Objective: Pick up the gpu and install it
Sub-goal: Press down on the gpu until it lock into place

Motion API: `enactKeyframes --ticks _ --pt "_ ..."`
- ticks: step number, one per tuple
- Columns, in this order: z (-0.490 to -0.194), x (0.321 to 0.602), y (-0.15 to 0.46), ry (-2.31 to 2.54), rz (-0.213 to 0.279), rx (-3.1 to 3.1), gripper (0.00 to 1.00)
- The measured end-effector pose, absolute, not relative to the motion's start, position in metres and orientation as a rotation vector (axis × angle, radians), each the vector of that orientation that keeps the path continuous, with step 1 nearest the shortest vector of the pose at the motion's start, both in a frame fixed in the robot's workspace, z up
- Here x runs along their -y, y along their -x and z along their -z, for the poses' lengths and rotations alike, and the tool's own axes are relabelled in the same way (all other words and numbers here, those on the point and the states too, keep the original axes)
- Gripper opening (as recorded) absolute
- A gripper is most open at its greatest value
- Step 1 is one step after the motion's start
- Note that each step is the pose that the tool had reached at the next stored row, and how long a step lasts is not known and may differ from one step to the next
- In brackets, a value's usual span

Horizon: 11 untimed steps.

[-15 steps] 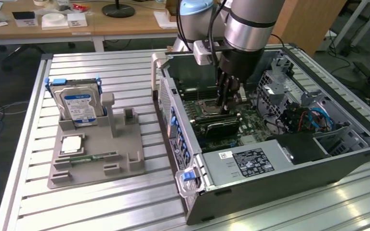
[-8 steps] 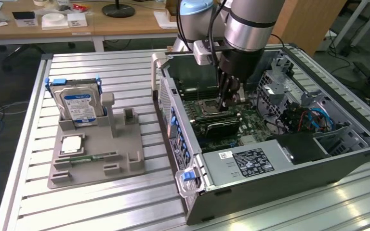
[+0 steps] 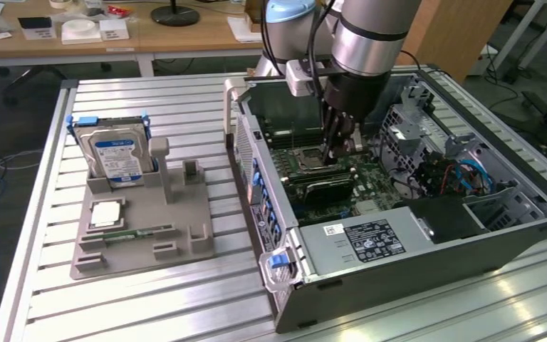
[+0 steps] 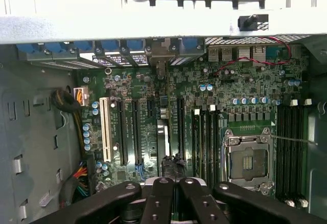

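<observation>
**A:** Start with the exterior view. Where's the arm?

**B:** It reaches down into the open case [image 3: 397, 263], which lies on its side on the slatted tabletop [image 3: 159, 299]. The tool [image 3: 335, 160] is low over the motherboard [image 3: 350, 174], near the CPU socket [image 3: 304, 160].

**A:** And the gpu?

**B:** The gpu [image 3: 329, 187] is inside the case, a dark card among the slots between the socket and the power supply [image 3: 364, 239]. It sits just beneath the tool's tips.

**A:** Is the tool gripping it?

**B:** The tool is drawn fully together. I can't tell whether it pinches the card's top edge or only sits right at it.

**A:** Anything outside the case?

**B:** A grey tray [image 3: 140, 249] on the exterior view's left. A hard drive [image 3: 117, 153] stands upright at its far end, with a CPU [image 3: 107, 212] and a RAM stick [image 3: 131, 233] lying flat nearer the front.

**A:** Now the wrist view.

**B:** It looks straight down onto the board. The black fingers [image 4: 158, 198] lie close side by side, pointing at the expansion slots. A white slot [image 4: 106, 129] lies to one side of them and the open socket to the other. A red cable [image 4: 255, 58] runs along the board's edge by the rear ports.

**A:** Can you see the card there?

**B:** Something dark sits at the fingertips, but I can't say whether it's the card.
</observation>
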State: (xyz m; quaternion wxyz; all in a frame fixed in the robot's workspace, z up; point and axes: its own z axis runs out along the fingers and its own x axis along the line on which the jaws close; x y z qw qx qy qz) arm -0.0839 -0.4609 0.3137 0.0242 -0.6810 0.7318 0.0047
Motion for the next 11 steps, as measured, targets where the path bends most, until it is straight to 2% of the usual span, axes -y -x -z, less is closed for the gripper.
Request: enactKeyframes --ticks 11 --pt "-0.296 0.460 0.084 2.109 -0.009 -2.267 0.11"
